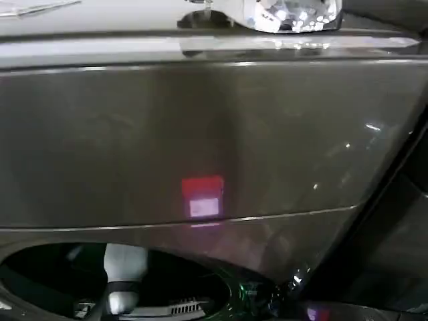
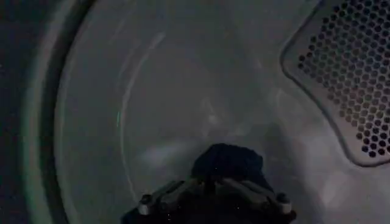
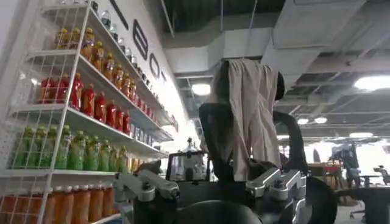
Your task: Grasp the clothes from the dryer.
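Reaching into the dryer (image 1: 200, 134) porthole, the left arm (image 1: 125, 274) is seen from the head view. Inside the drum (image 2: 183, 91), the left gripper (image 2: 214, 193) is clamped on dark clothes (image 2: 228, 161) near the perforated vent (image 2: 347, 79). The right gripper (image 3: 213, 189) is held open, raised toward drink shelves (image 3: 79, 122).

Dryer (image 1: 200, 134): bronze-grey front panel, flat pale top bearing one shiny faceted object (image 1: 294, 15); drum interior holds a dark garment (image 2: 228, 161).
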